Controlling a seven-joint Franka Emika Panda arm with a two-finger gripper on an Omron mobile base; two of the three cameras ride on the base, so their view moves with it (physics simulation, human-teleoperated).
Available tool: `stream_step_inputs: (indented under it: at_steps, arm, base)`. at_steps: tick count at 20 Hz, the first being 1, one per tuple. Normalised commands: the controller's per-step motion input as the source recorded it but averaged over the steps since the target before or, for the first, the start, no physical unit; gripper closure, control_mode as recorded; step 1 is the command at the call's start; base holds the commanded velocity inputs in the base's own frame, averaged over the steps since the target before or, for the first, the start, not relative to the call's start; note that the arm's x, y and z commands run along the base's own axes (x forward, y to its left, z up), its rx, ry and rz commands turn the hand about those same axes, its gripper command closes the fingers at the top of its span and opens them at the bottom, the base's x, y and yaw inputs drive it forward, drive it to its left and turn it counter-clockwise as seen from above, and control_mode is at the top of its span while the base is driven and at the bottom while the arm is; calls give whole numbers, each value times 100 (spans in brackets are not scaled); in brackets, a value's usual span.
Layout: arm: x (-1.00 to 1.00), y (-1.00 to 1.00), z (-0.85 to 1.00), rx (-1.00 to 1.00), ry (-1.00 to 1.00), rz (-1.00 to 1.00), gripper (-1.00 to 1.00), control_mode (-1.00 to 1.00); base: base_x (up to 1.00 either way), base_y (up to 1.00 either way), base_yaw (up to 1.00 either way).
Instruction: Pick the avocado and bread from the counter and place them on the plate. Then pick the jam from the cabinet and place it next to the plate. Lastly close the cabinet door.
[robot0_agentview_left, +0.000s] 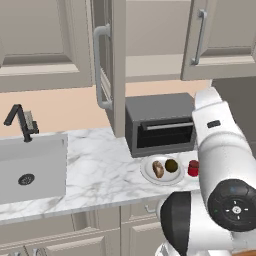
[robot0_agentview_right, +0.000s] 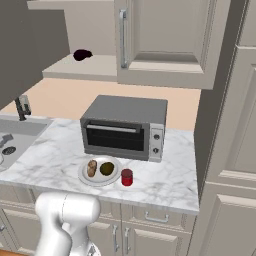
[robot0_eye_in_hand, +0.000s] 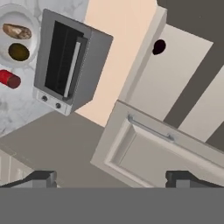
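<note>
A: State the condition of the cabinet (robot0_agentview_right: 85, 35) and the cabinet door (robot0_agentview_left: 112, 65).
B: The cabinet door stands swung out, edge-on in the left base view, bar handle facing left. A small dark object (robot0_agentview_right: 82, 55) lies on the beige shelf inside.

A: Counter (robot0_agentview_right: 55, 160) layout?
B: White marble slab. A sink (robot0_agentview_left: 30, 170) with a black faucet (robot0_agentview_left: 21, 122) is at the left. A grey toaster oven (robot0_agentview_right: 125, 127) stands at the back, under the cabinet.

A: Location of the plate (robot0_agentview_right: 83, 174)?
B: On the counter, directly in front of the toaster oven. The bread (robot0_agentview_right: 92, 168) and the avocado (robot0_agentview_right: 107, 168) lie on it side by side, bread to the left.

A: The jam (robot0_agentview_right: 127, 177)?
B: Upright on the counter, just beside the plate's right rim.

A: Gripper (robot0_eye_in_hand: 111, 178) status?
B: Jaws wide apart, nothing between them. In the hand view the fingertips (robot0_eye_in_hand: 41, 178) point toward a panelled cabinet door.
</note>
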Motion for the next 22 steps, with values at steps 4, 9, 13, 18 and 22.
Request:
stream_step_inputs:
  at_steps: [4, 9, 13, 18, 22]
  arm:
    - [-14, 40, -9, -7, 0, -7, -100, -100]
    - [-1, 49, -16, -10, 0, -8, -100, -100]
    - [-2, 46, -12, -9, 0, -9, -100, -100]
    - [-5, 42, 0, -4, 0, -8, -100, -100]
    - [-4, 38, -3, -1, 0, -6, -100, -100]
  base:
    - [0, 0, 0]
    - [0, 0, 0]
    - [0, 0, 0]
    - [0, 0, 0]
    - [0, 0, 0]
